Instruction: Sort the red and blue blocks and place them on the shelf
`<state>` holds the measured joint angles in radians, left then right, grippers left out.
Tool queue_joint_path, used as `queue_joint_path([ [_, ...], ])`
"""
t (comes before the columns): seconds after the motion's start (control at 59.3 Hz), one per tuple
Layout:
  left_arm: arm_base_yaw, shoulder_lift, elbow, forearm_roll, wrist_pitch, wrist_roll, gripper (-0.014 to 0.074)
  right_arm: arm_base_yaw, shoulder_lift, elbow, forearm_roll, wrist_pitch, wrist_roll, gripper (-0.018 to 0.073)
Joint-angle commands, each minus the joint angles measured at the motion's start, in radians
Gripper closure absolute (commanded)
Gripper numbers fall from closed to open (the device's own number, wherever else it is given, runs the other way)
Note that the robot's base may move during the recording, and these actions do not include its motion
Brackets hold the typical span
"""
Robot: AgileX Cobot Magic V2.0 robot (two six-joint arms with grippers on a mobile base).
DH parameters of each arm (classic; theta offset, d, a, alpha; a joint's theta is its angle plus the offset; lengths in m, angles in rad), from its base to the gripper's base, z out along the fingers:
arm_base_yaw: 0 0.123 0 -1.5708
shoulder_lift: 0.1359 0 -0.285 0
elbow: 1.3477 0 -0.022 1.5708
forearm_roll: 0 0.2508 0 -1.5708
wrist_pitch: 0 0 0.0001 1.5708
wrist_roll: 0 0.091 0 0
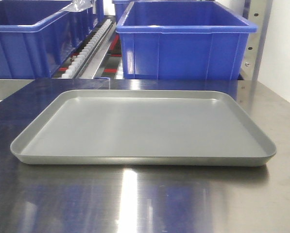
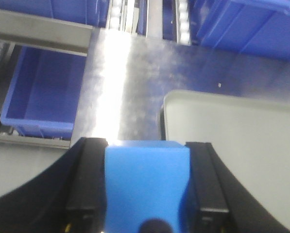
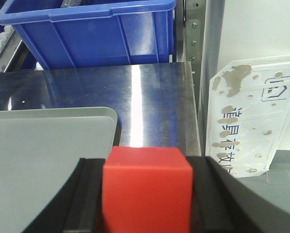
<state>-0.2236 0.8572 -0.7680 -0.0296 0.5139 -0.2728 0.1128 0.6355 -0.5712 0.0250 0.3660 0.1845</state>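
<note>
Two cubes, two arms: the left gripper [image 2: 145, 158] is clamped on the blue block [image 2: 147, 189] and the right gripper [image 3: 147, 165] on the red block [image 3: 145, 191]. Each cube is pinched on opposite flat faces between dark fingers, over the steel table [image 1: 135, 204]. The grey tray [image 1: 140, 158] lies bare between them, one near corner just beside each block. The cubes look light, rigid and matte, so a squeeze across parallel faces should hold without slipping. In the blurred left wrist view, how deep the blue one sits in the jaws is hard to tell. Ahead, large blue bins [image 1: 183, 43] fill the shelf [image 1: 254, 34], with white roller tracks [image 1: 89, 48] showing in the gap between them. Open room looks tight: bin rims and the shelf's steel rails and uprights are the edges to clear, and the table's right edge drops off near the red block
</note>
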Motion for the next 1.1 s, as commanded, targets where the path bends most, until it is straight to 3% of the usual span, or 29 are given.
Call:
queue_joint_path([
  [0.0,0.001,-0.057,0.024,0.0,-0.101,0.0,0.0474,-0.004,-0.005,-0.03,-0.008,-0.088,-0.003,0.0501],
  [0.388,0.001,-0.14,0.08,0.099,-0.115,0.0,0.0474,-0.004,-0.005,-0.03,-0.008,-0.088,-0.003,0.0501],
  [1.079,0.001,-0.14,0.08,0.099,-0.115,0.0,0.0474,-0.004,-0.005,-0.03,-0.008,-0.088,-0.003,0.0501],
])
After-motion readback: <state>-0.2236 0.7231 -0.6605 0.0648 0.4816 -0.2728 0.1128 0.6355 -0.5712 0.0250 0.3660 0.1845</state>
